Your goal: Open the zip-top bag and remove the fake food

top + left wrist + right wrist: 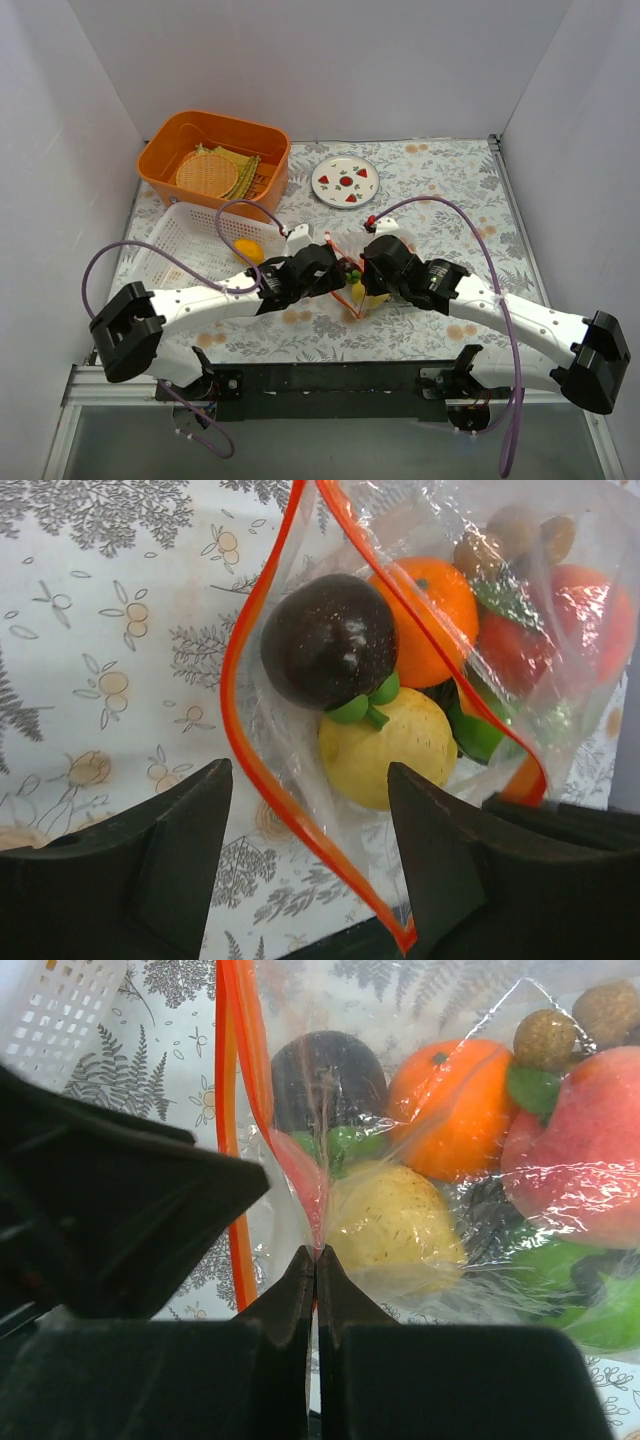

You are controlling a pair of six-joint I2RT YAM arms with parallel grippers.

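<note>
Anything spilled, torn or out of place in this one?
Nothing stands out. The zip-top bag is open and looks intact. The right gripper has its jaws pinched on the film, and the fake food is inside. One yellow-orange piece lies in the white basket, not loose on the table.

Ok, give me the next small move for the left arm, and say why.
Probably move the left tool on into the open zip-top bag and shut it on the dark purple fruit: its jaws stand open astride the red strip, while the right tool is shut on the bag's film.
</note>
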